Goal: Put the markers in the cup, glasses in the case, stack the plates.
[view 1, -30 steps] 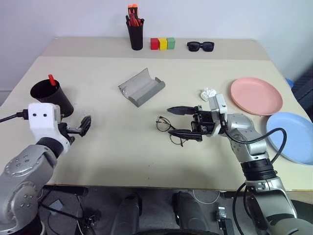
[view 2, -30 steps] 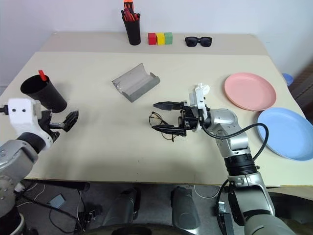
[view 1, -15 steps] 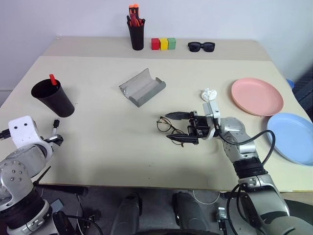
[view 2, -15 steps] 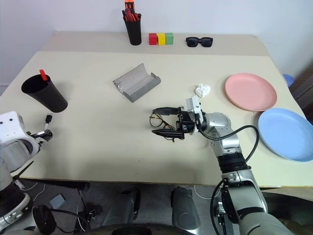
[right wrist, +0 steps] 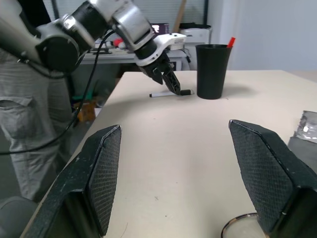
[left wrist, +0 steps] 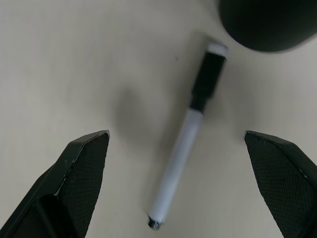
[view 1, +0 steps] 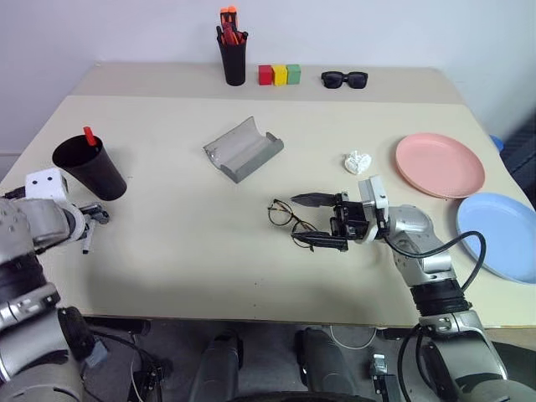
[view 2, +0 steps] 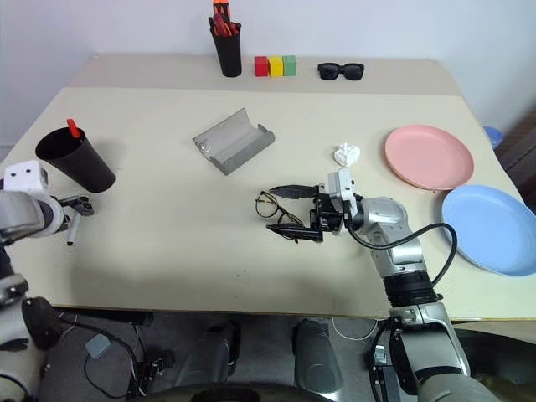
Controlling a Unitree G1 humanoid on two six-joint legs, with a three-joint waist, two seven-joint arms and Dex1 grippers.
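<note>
Black cup (view 1: pixel 90 169); white marker (left wrist: pixel 187 134), black cap; grey case (view 1: pixel 243 149); pink plate (view 1: pixel 440 164); blue plate (view 1: pixel 501 235)

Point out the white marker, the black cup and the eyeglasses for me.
white marker (left wrist: pixel 184 148): left wrist view, on its white barrel.
black cup (view 1: pixel 90 168): left eye view, on its outer wall.
eyeglasses (view 1: pixel 280 213): left eye view, on the lens farther from the right gripper.

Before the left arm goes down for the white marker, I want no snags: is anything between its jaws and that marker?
Nothing visible. The left gripper hangs open over the white marker, which lies flat on bare table. The black cup stands just past its capped end.
</note>
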